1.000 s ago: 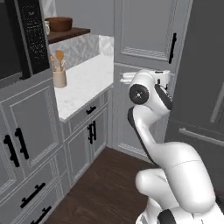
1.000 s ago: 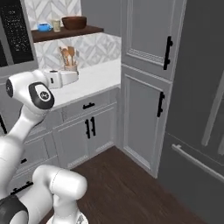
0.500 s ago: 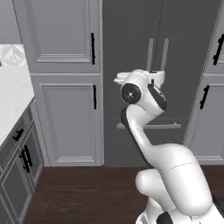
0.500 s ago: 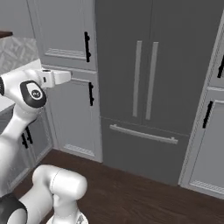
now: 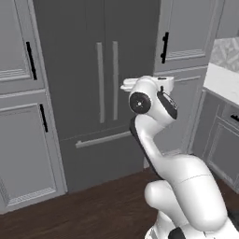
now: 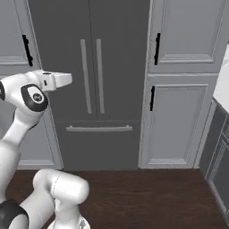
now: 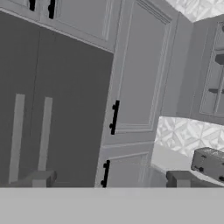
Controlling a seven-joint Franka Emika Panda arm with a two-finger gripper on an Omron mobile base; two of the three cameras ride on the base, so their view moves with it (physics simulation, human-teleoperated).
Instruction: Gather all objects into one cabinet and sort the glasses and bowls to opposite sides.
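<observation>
fridge [image 6: 89,76] dark grey | cabinets [image 6: 181,31] light grey, black handles [image 6: 157,48] | floor [image 6: 147,197] dark brown wood | backsplash [image 7: 186,133] white-grey patterned
</observation>
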